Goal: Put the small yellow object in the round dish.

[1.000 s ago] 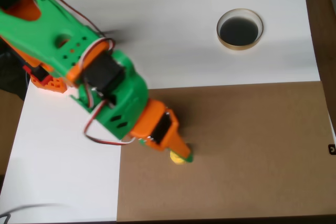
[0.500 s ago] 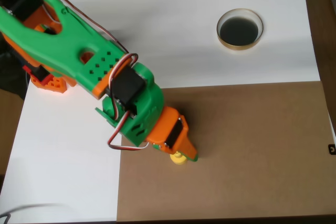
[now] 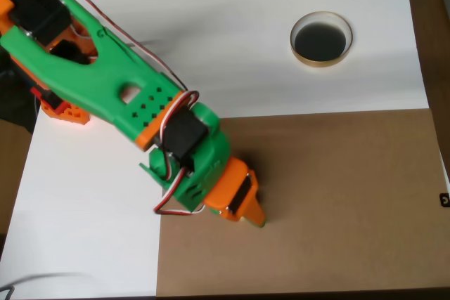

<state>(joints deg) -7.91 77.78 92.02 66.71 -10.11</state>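
On the brown board [image 3: 330, 201], the claw [image 3: 254, 217] now hides the yellow piece

The arm [image 3: 133, 96] is smooth green and orange plastic. The brown board [image 3: 337, 201] looks matt, like cardboard. The round dish [image 3: 321, 39] has a glossy dark inside.

Round dish [image 3: 321, 38]: tan rim, dark inside, upright on white table area, upper right, nothing visible inside.
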